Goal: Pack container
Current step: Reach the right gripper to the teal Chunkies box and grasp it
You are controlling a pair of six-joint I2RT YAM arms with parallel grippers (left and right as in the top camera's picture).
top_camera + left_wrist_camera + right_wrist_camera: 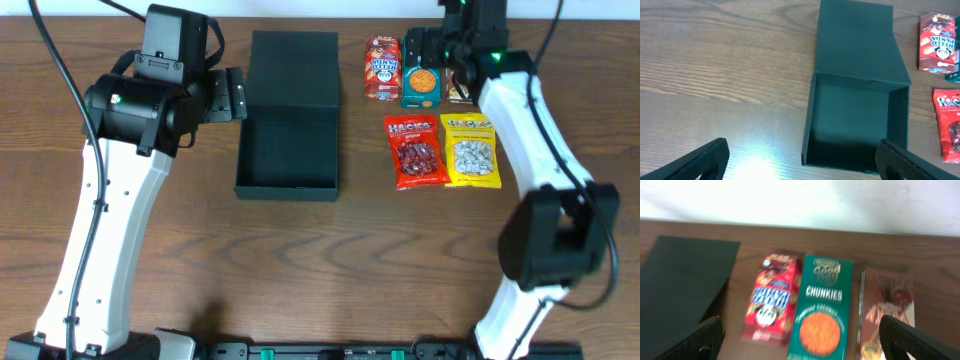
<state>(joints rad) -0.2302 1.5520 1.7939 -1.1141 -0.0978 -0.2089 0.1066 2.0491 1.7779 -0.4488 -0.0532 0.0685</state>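
The dark teal-black container point(287, 150) lies open in the middle of the table, its flap lid point(293, 66) laid flat behind it; the inside looks empty. It also shows in the left wrist view point(855, 120). My left gripper point(232, 95) is open and empty just left of the lid, its fingers spread wide point(800, 162). My right gripper point(440, 48) is open and empty above the back row of snacks, its fingers point(805, 342) either side of the teal Chunkies box point(821, 307).
Back row: red Hello Panda box point(382, 68), teal Chunkies box point(421, 78), brown stick-snack box point(887, 312). In front lie a red Hacks bag point(416, 151) and a yellow bag point(471, 150). The table's far edge is close behind the snacks.
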